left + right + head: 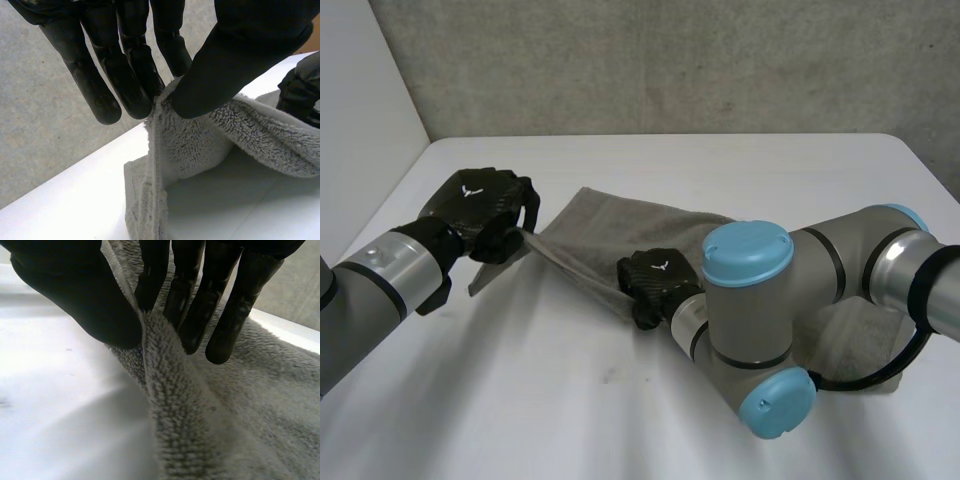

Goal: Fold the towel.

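White table (740, 165), grey towel (610, 232) partly resting on it

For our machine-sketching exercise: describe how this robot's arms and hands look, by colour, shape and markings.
The arms are chains of thick grey tubes with rounded joints closed by light-blue caps. The left robot hand and right robot hand are black, boxy-backed, each bearing a small white emblem.

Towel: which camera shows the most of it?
The head view. There the towel shows in its widest stretch, held up off the table between the left hand and the right hand. Each wrist view gives just a close fuzzy piece, pinched between that hand's thumb and fingers.
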`<state>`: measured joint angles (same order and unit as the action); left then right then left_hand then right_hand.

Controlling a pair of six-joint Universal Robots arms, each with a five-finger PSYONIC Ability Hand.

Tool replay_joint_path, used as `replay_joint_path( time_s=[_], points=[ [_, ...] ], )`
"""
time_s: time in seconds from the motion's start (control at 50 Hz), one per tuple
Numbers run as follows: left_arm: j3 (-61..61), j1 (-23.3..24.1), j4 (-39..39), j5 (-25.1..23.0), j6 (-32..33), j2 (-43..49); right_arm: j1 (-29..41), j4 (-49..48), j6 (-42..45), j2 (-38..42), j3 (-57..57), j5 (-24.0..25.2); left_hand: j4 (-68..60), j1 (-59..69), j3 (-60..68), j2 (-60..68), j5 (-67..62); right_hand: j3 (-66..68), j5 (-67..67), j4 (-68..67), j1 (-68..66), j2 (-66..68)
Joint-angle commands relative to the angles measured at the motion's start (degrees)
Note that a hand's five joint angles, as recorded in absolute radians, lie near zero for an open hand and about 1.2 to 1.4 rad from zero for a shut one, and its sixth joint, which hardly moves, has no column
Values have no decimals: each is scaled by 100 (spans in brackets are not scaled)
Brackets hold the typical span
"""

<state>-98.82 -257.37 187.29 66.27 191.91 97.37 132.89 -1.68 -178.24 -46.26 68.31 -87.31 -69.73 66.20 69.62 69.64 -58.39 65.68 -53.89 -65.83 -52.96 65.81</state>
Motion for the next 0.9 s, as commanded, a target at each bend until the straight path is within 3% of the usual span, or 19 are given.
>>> replay_joint_path(
  time_s=[0.02,0.14,0.22,0.4,0.46,0.52,0.6,0.62,0.66,0.68,0.72,0.78,0.9],
  points=[
    [-6,-50,27,0,-31,107,-97,18,105,-303,95,-6,-1027,1380,1038,1036,-1161,1432,-1611,-1417,-2704,1419],
    [-6,-68,18,27,31,344,-229,299,615,-840,464,293,-1027,1380,1038,1036,-1161,1432,-1611,-1417,-2704,1419],
    [65,-24,-43,44,48,756,-658,973,1439,-1165,649,880,-1027,1380,1038,1036,-1161,1432,-1611,-1417,-2704,1419],
    [967,282,-263,193,48,1863,-967,2565,2618,-463,-263,1050,-1027,1380,1038,1036,-1161,1432,-1611,-1417,-2704,1419],
    [1339,389,-351,282,57,2058,-985,2602,2725,-410,-520,1041,-1027,1380,1038,1036,-1161,1432,-1611,-1417,-2704,1419],
    [2236,617,-483,510,127,2304,-1020,2198,2777,-418,-1170,891,-1027,1380,1038,1036,-1161,1432,-1611,-1417,-2704,1419],
    [3848,959,-448,1036,93,2374,-1055,447,2848,-838,-1890,322,-1027,1380,1038,1036,-1161,1432,-1611,-1417,-2704,1419],
    [3853,960,-448,1037,92,2374,-1055,440,2848,-840,-1891,320,-1027,1380,1038,1036,-1161,1432,-1611,-1417,-2704,1419],
    [4710,1022,-20,1457,40,2313,-1081,-1239,2830,-1435,-1804,179,-1027,1380,1038,1036,-1161,1432,-1611,-1417,-2704,1419],
    [4714,1022,-17,1459,40,2313,-1081,-1247,2830,-1438,-1803,179,-1027,1380,1038,1036,-1161,1432,-1611,-1417,-2704,1419],
    [5004,1031,726,1888,-118,2095,-1169,-2508,2830,-1867,-1541,240,-1027,1380,1038,1036,-1161,1432,-1611,-1417,-2704,1419],
    [4969,1022,1029,2039,-251,1882,-1231,-2618,2830,-1992,-1478,373,-1027,1380,1038,1036,-1161,1432,-1611,-1417,-2704,1419],
    [4240,978,1134,2180,-681,1627,-1512,-940,2804,-1948,-1583,1260,-1027,1380,1038,1036,-1161,1432,-1611,-1417,-2704,1419]
  ],
)
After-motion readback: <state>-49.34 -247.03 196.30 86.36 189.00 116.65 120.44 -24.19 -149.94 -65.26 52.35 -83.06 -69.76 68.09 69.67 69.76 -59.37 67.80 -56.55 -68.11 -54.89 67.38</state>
